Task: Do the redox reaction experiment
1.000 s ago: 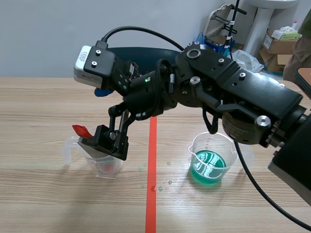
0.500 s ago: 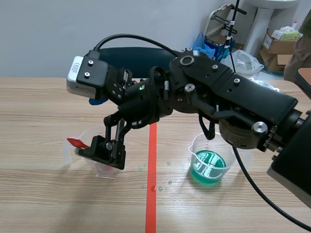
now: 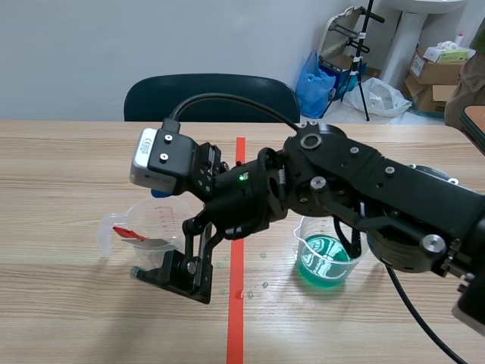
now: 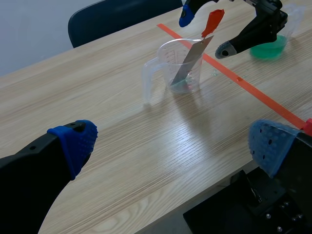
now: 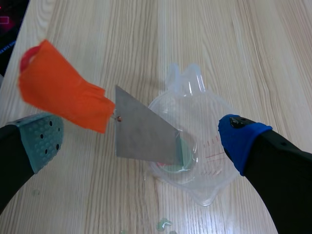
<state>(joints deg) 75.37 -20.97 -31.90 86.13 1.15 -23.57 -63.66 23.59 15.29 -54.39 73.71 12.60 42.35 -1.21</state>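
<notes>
A clear measuring cup [image 3: 144, 220] stands left of the red tape line. In it leans a thin grey metal plate [image 5: 144, 132] with an orange-red tag [image 5: 61, 100] on its upper end; a little green liquid lies at the cup's bottom. My right gripper [image 3: 150, 233] reaches across from the right and stands open around the cup [image 5: 195, 161], its fingers [image 5: 241, 139] clear of the plate. A second cup with green liquid [image 3: 327, 256] stands right of the line. My left gripper [image 4: 171, 141] hangs open over bare table, well short of the clear cup [image 4: 178, 66].
Green droplets [image 3: 242, 292] dot the table by the red tape line [image 3: 236, 318]. A dark chair [image 3: 212, 95] stands behind the table's far edge. Boxes and bags lie on the floor at the back right.
The right gripper, which was open over the clear cup, is still open. The plate now leans in the cup, and the gripper has dropped lower around it.
</notes>
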